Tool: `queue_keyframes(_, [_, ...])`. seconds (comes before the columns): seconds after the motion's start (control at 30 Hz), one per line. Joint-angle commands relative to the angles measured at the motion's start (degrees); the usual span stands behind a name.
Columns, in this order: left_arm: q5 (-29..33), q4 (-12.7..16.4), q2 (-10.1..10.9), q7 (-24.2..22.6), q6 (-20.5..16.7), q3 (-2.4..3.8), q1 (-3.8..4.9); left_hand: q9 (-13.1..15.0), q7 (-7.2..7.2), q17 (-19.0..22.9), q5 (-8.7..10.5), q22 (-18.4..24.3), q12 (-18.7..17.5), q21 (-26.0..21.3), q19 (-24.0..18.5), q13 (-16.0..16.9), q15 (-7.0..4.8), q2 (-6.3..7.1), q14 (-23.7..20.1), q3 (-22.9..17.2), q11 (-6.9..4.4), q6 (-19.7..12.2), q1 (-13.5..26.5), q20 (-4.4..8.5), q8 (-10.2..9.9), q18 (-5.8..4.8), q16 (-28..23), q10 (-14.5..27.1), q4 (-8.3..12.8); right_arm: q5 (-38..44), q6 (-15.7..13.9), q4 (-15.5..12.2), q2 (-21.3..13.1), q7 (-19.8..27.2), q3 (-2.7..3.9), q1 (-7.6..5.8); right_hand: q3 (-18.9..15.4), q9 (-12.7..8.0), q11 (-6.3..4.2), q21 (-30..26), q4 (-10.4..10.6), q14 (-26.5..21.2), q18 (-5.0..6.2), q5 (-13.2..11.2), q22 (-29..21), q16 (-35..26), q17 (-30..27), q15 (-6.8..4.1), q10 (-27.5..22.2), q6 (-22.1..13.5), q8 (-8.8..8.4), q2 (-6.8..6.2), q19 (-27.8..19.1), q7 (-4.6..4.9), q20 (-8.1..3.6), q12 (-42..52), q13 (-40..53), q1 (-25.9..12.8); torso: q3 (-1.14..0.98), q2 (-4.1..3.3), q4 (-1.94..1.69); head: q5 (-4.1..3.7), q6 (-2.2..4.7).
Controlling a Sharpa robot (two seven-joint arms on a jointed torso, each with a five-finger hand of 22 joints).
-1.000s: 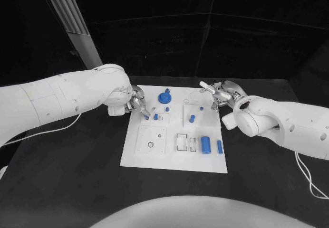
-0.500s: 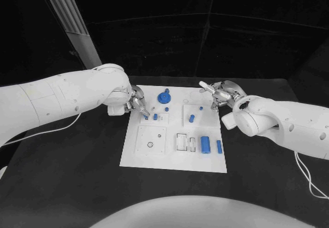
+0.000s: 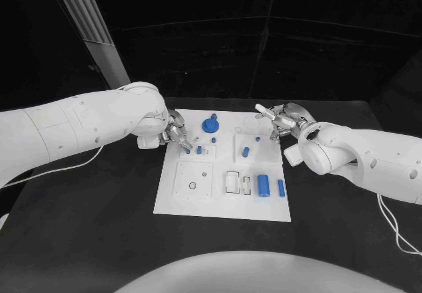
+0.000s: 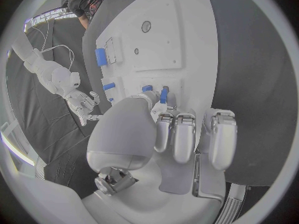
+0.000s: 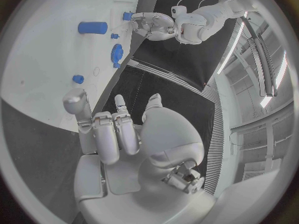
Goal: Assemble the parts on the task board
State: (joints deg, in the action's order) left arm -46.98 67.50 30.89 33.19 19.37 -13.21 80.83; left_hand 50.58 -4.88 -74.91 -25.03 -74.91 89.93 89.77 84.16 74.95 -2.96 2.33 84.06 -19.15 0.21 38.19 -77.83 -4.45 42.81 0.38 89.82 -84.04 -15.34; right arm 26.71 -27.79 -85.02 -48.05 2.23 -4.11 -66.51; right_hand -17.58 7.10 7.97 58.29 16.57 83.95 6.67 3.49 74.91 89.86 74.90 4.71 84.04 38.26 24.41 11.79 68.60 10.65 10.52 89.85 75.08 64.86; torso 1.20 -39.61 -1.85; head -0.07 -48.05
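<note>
Arms reach in from both sides to the left and right edges of the far half of the white task board (image 3: 222, 201), which lies in the middle of the black table (image 3: 88, 232). The left arm bends down at the wrist so that the left hand (image 3: 172, 135) hangs over the board's far left edge, fingers pointing down at the board. In the left wrist view the left hand (image 4: 163, 134) has its fingers curled forward side by side, and a small blue peg (image 4: 163, 95) stands just past the fingertips; whether a fingertip grips it or only touches it I cannot tell. The same small blue peg (image 3: 186, 148) shows under that hand from the head camera, beside another short blue peg (image 3: 199, 149). The right arm comes in low, and the right hand (image 3: 280, 121) hovers at the board's far right corner. In the right wrist view the right hand (image 5: 118, 134) has fingers loosely apart, half curled, holding nothing, poised over the board's edge. On the board a round blue knob (image 3: 210, 125) stands at the far end between the two hands, a blue slanted piece (image 3: 246, 152) lies in the middle, and a blue cylinder (image 3: 263, 185) with a thin blue pin (image 3: 282, 188) beside it lies nearer the robot, right of the white rectangular slots (image 3: 233, 182)
</note>
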Motion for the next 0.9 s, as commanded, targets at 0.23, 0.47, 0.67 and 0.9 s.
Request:
queue_keyframes(0.23, [0.0, 0.2, 0.0, 1.0, 1.6, -0.23, -0.35, 0.1, 1.22, -15.1, 0.58, -15.1, 0.1, 0.2, 5.8, 15.1, 0.04, 0.02, 5.9, 0.8, 0.1, 1.1, 1.5, 0.35, 0.2, -0.38, 0.2, -6.0, -0.9, -0.1, -0.3, -0.1, 0.0, 0.4, 0.03, -0.09, -0.3, 0.0, -0.23, -0.1, 0.0, 6.1, 0.46, 0.2, 4.2, 0.1, 15.1, -0.52, 6.0, 0.1, 0.25, 0.2, -0.1, 1.28, -0.15, 0.1, 14.9, 0.4, 0.02, -0.03, 0.03, -0.05, 0.06])
queue_keyframes(0.47, [0.0, 0.3, 0.0, 1.0, 1.7, -0.23, -0.35, 0.1, 1.22, -15.1, 0.65, -15.1, 0.1, 0.2, 5.8, 15.1, 0.05, 0.08, 5.9, 0.9, 0.11, 1.1, 1.6, 0.36, 0.2, -0.38, 0.2, -6.0, -0.9, -0.1, -0.3, -0.1, 0.0, 0.4, 0.03, -0.09, -0.3, 0.0, -0.23, -0.1, 0.0, 6.1, 0.46, 0.2, 4.2, 0.1, 15.1, -0.52, 6.0, 0.1, 0.25, 0.2, -0.1, 1.28, -0.15, 0.1, 14.9, 0.4, 0.0, -0.01, -0.02, -0.07, -0.04])
queue_keyframes(0.67, [0.0, 0.2, 0.0, 1.1, 1.8, -0.23, -0.38, 0.2, 1.23, -15.1, 0.92, -15.1, 0.1, 0.2, 5.8, 15.1, 0.06, 0.14, 5.9, 1.1, 0.11, 1.1, 1.7, 0.37, 0.2, -0.38, 0.2, -6.0, -0.9, -0.1, -0.2, -0.1, 0.0, 0.4, 0.03, -0.09, -0.3, 0.0, -0.23, -0.1, 0.0, 6.1, 0.46, 0.2, 4.2, 0.1, 15.1, -0.52, 6.0, 0.1, 0.25, 0.2, -0.1, 1.28, -0.15, 0.1, 14.9, 0.4, -0.01, 0.02, 0.01, 0.01, 0.06])
queue_keyframes(0.9, [0.0, 0.2, -0.1, 1.2, 2.0, -0.23, -0.43, 0.1, 1.22, -15.1, 1.7, -15.1, 0.1, 0.2, 5.8, 15.1, 0.06, 0.07, 5.9, 1.6, 0.11, 1.1, 1.9, 0.38, 0.2, -0.38, 0.2, -6.0, -0.9, -0.1, -0.3, -0.1, 0.0, 0.4, 0.03, -0.09, -0.4, 0.0, -0.26, -0.1, 0.1, 6.1, 0.45, 0.2, 4.2, 0.1, 15.1, -0.55, 6.0, 0.2, 0.39, 0.26, -0.1, 1.25, -0.17, 0.1, 14.9, 0.4, 0.01, -0.02, 0.07, -0.03, 0.06])
